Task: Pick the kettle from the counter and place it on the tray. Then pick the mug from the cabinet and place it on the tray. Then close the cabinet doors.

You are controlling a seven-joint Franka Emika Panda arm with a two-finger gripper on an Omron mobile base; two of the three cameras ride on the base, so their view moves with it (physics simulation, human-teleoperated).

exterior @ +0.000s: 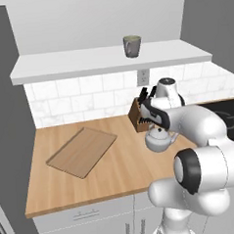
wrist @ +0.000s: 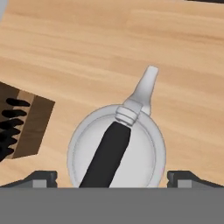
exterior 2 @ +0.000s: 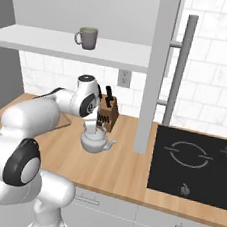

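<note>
- Gripper point(wrist: 112, 177), jaws spread wide & empty, sits right above squat silver-grey metal kettle point(wrist: 117, 146) on light-brown wooden counter point(exterior: 127, 172).
- Drop straight down, pinch across dark arched handle point(wrist: 106, 155).
- Dark wooden knife block point(exterior: 138, 116) near kettle; flat wooden tray point(exterior: 82, 151) well apart, open counter between.

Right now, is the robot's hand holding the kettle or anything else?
No, nothing is held. The gripper hangs open right above the kettle, its fingertips spread wide to either side of the dark handle, not touching it.

Glossy white rounded arm point(exterior: 204, 153), dark joint bands.
</note>
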